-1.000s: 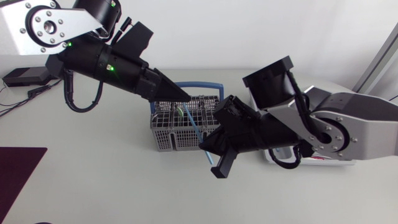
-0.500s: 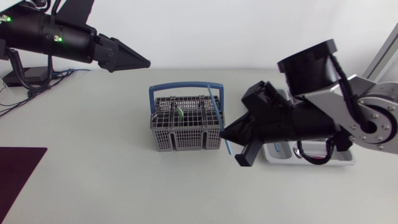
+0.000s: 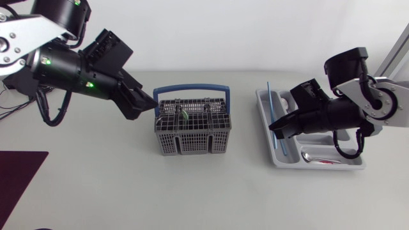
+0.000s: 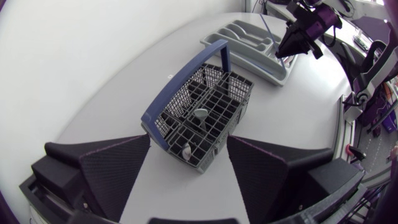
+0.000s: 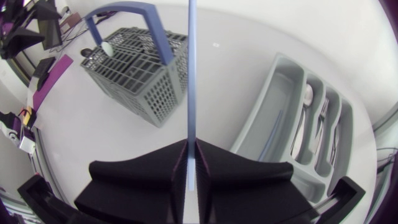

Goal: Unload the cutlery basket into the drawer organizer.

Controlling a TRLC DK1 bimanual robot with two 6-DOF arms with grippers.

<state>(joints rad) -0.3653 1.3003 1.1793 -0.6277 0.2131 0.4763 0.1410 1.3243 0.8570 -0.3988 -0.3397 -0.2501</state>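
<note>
**Lay the blue stick flat in the long compartment**

The thin blue stick (image 3: 273, 112) is in your right gripper (image 3: 277, 132). The fingers are closed almost completely on it, one on each side, and they grip it near one end, so most of its length stands free ahead of them. In the head view the stick is over the drawer organizer (image 3: 319, 165), above the side that faces the basket, where the long outer compartment is.

First turn the wrist until the stick runs along this compartment, not across its walls. The free end is far from the grip, so I think it swings easily and can catch on a divider. Move slowly and watch this end in the right wrist view. Bring the stick low and nearly flat, and only then part the fingers. It seems light and round, so a drop from height may make it bounce or roll out. The narrower compartments already hold a spoon (image 5: 309, 93) and other cutlery, so stay away from them.

Your left gripper (image 4: 189, 180) is wide open and holds nothing. It is just beside the cutlery basket (image 3: 192, 135), which has at least one spoon-like piece (image 4: 200, 114) inside.
</note>
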